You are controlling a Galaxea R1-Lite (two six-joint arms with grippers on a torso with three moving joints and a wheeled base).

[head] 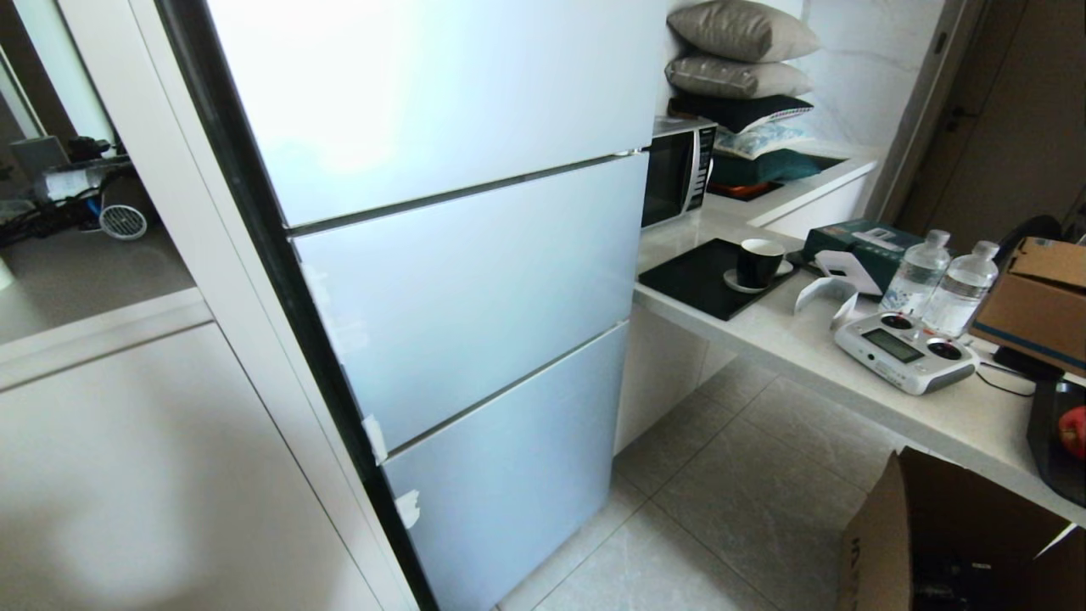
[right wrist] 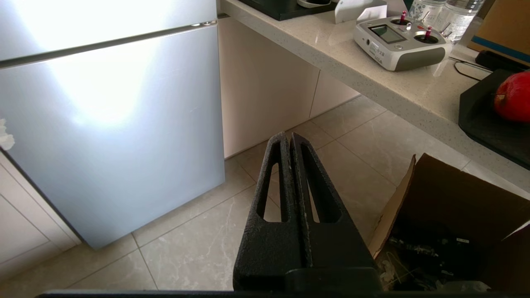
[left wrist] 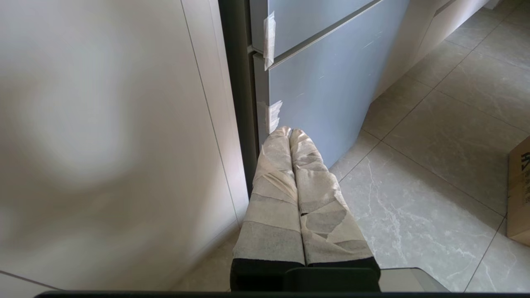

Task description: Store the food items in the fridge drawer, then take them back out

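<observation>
The fridge drawer is shut; its pale blue glossy front panel (head: 475, 280) is the middle section of the fridge, and its lower edge shows in the left wrist view (left wrist: 314, 16) and the right wrist view (right wrist: 103, 20). One red round food item (head: 1074, 431) (right wrist: 513, 96) lies on a black tray (right wrist: 484, 120) at the counter's near right end. My left gripper (left wrist: 289, 131), its fingers wrapped in tape, is shut and empty, low by the fridge's bottom left corner. My right gripper (right wrist: 287, 135) is shut and empty above the floor, between fridge and counter. Neither arm shows in the head view.
A stone counter (head: 848, 373) runs along the right with a microwave (head: 679, 170), a black cup (head: 758, 261), a remote controller (head: 904, 350) and two water bottles (head: 916, 273). An open cardboard box (head: 950, 535) stands on the floor below. White cabinet doors (head: 127, 475) flank the fridge's left.
</observation>
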